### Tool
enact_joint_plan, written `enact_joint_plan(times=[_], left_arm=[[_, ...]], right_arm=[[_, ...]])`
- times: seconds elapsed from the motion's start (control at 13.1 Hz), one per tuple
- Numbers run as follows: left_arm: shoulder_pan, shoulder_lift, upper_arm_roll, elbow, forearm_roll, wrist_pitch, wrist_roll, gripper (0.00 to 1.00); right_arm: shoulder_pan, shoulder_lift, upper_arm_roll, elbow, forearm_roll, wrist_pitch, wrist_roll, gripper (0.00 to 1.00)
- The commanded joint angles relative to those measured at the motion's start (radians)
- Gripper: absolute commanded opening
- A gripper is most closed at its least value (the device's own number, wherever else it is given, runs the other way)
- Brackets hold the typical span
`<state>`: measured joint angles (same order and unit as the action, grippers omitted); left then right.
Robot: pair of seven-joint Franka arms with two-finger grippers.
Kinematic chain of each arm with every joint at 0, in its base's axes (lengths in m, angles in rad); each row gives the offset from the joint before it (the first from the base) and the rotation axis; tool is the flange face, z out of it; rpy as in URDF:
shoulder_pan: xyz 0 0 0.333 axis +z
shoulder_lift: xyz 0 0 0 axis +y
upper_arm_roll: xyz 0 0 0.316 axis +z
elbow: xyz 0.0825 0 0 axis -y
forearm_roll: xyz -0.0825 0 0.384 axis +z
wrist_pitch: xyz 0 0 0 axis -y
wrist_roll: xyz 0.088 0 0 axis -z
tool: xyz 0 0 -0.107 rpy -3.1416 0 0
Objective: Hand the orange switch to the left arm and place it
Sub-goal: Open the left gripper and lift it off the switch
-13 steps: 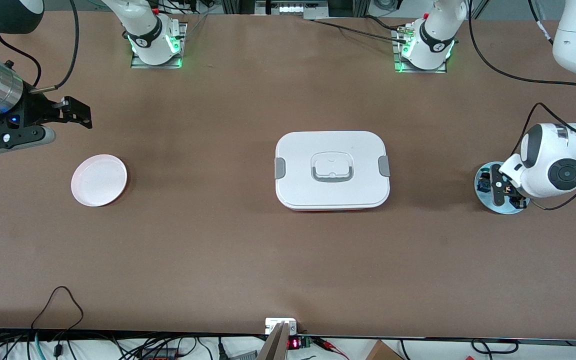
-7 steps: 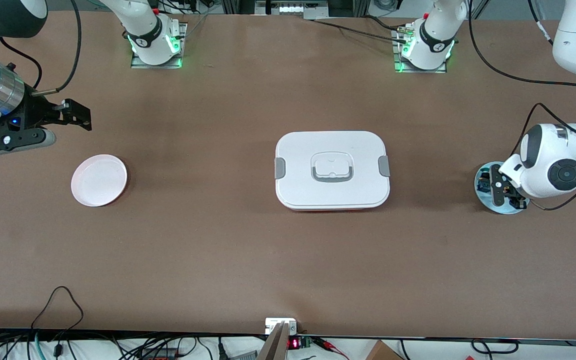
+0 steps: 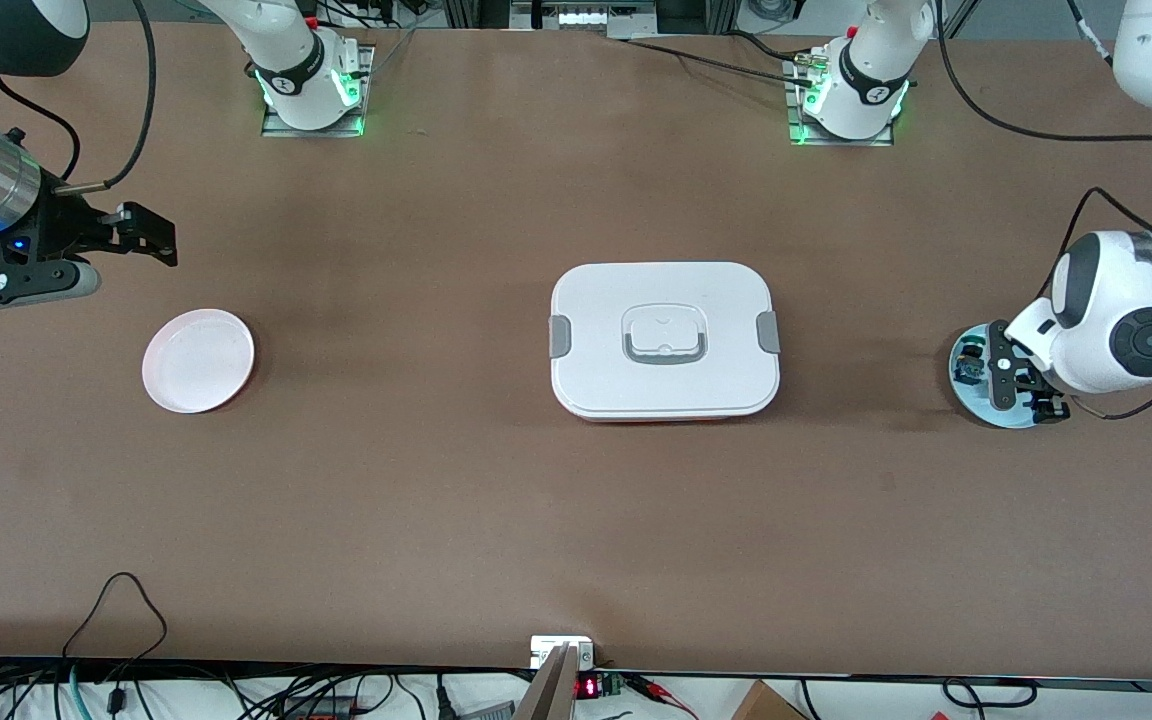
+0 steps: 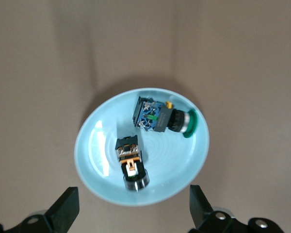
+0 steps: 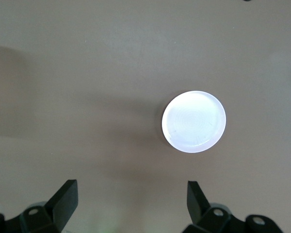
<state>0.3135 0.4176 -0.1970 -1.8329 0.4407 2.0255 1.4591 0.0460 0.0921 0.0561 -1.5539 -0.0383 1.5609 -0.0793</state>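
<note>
Left tool hangs wide apart and empty over the blue plate at right edge of front frame, where the orange switch lies beside the green-capped switch. Box sits mid-frame on the tabletop. Right tool at upper left, fingers spread, empty, over bare tabletop near the white plate

The front camera sits high, facing my two bases across the worktop and taking in its whole length. My left wrist camera looks straight down, close over the pale blue plate, also visible in the front view. My right wrist camera looks down from higher on the white plate, likewise shared.
</note>
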Motion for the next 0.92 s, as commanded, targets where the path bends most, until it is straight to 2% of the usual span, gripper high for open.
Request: enact_joint_plan(times=[0.0,0.15,0.31,0.53,0.69,0.84], left_arm=[[-0.002,-0.025,-0.048,0.159,-0.098,-0.222,-0.07,1.0],[-0.033,-0.025,-0.08,0.278,-0.169,-0.411,-0.257,1.0],[-0.075,-0.023,-0.101,0.349,-0.23,-0.526,-0.485,1.0],[-0.128,-0.025,-0.12,0.435,-0.357,-0.591,-0.704,1.0],[-0.196,-0.02,-0.14,0.53,-0.379,-0.64,-0.749,1.0],[-0.226,-0.032,-0.128,0.575,-0.378,-0.663,-0.913,1.0]], right_arm=[[0.015,-0.003,-0.012,0.023,-0.011,0.002,0.013,1.0],[0.012,-0.002,-0.013,0.023,-0.011,0.005,0.016,1.0],[0.008,-0.003,-0.016,0.023,0.0,0.005,0.019,1.0],[0.017,-0.012,-0.013,0.025,0.0,0.002,0.018,1.0],[0.018,-0.006,-0.012,0.025,0.003,0.008,0.018,1.0],[0.021,-0.006,-0.007,0.025,0.005,0.018,0.018,1.0]])
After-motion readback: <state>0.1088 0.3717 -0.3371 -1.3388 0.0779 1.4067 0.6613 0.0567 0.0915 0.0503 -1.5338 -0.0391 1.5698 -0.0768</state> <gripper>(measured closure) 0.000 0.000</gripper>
